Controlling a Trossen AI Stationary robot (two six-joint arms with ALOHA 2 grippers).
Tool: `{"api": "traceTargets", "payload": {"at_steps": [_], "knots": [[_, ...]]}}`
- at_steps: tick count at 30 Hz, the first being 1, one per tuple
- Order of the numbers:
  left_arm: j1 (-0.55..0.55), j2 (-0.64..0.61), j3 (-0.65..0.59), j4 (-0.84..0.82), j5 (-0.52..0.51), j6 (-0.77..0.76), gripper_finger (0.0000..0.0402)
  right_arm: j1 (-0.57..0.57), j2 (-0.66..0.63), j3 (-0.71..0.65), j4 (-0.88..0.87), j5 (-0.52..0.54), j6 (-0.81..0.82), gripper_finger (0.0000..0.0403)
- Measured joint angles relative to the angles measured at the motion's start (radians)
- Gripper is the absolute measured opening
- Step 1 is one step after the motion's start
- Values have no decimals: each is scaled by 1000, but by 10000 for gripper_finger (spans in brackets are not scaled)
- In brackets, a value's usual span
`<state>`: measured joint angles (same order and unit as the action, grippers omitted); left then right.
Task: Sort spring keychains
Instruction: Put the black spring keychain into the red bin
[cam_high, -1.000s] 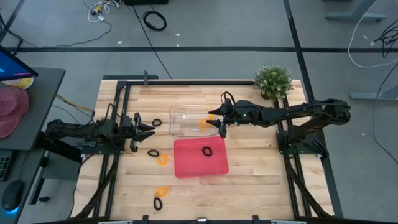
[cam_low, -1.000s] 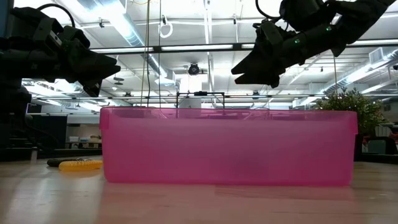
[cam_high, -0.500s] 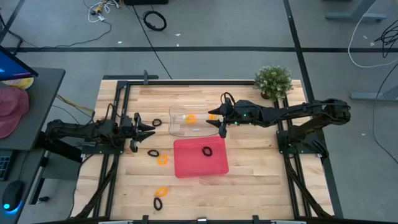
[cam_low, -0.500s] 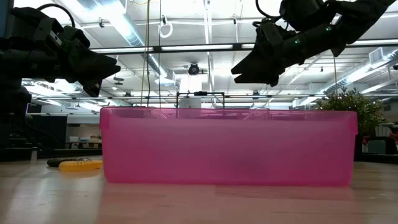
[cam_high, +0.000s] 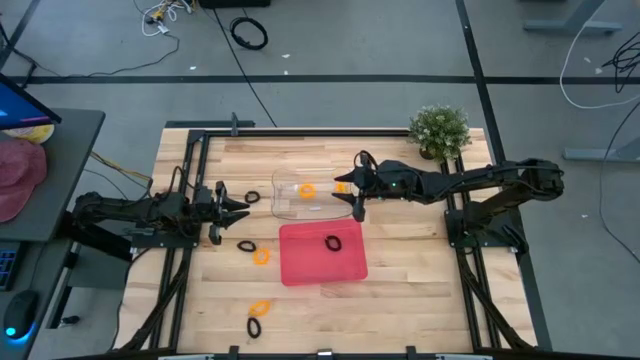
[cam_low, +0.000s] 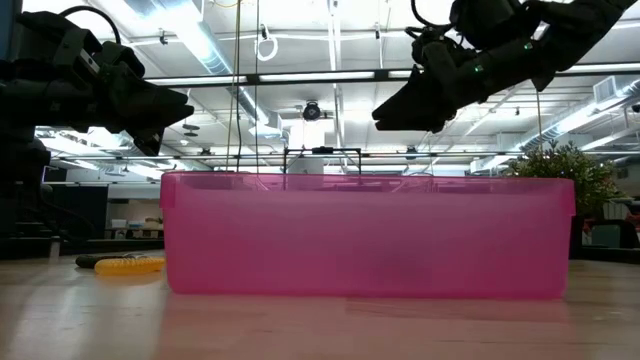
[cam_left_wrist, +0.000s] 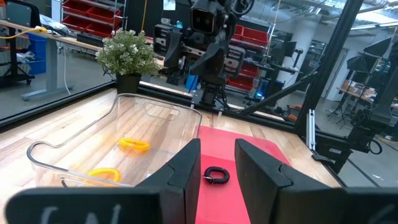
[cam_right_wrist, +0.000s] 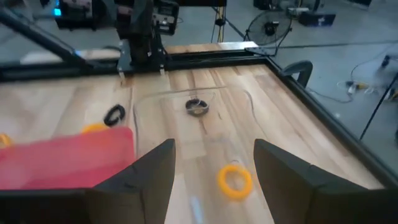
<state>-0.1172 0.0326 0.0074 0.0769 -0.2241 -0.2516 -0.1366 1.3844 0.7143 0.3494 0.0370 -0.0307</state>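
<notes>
At centre of the high view, a clear tray sat just above a red tray on the wooden table.

Item, right gripper: hovered over the clear tray's right end, fingers spread and empty, nothing between them in the right wrist view.

Item, left gripper: waited at centre-left of the high view, beside the clear tray's left end, jaws a little apart with nothing visible between them.

Item, orange spring keychains, sorted: one lay inside the clear tray, another showed at its right end under the right gripper (the left wrist view also showed two orange loops in that tray).

Item, black spring keychain, sorted: lay in the red tray, upper right part.

Item, keychains still loose on the table: a black one just left of the clear tray; a black one and an orange one left of the red tray; an orange one and a black one at lower left.

Step in hand, as judged: an orange drop into the clear tray looked complete, the right gripper released above it. Next move would call for either arm to reach a loose keychain, most of which lay on the left arm's side, pinch the small coil off the wood, and carry it to the tray matching its colour.
</notes>
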Motion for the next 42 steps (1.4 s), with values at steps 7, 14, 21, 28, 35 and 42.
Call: {"api": "traceTargets", "payload": {"at_steps": [7, 14, 21, 28, 35, 42], "knots": [[0, 0, 0, 0, 0, 0, 103, 13, -5, -1, -19, 2, 72, 222], [0, 0, 0, 0, 0, 0, 103, 82, -6, -85, 39, -5, -27, 222], [0, 0, 0, 0, 0, 0, 103, 112, -138, -250, 204, -5, -100, 222], [0, 0, 0, 0, 0, 0, 103, 112, -443, -402, 224, -93, -118, 222], [0, 0, 0, 0, 0, 0, 103, 112, -701, -562, 411, -91, -78, 222], [0, 0, 0, 0, 0, 0, 103, 112, -916, -633, 385, -98, -56, 222]]}}
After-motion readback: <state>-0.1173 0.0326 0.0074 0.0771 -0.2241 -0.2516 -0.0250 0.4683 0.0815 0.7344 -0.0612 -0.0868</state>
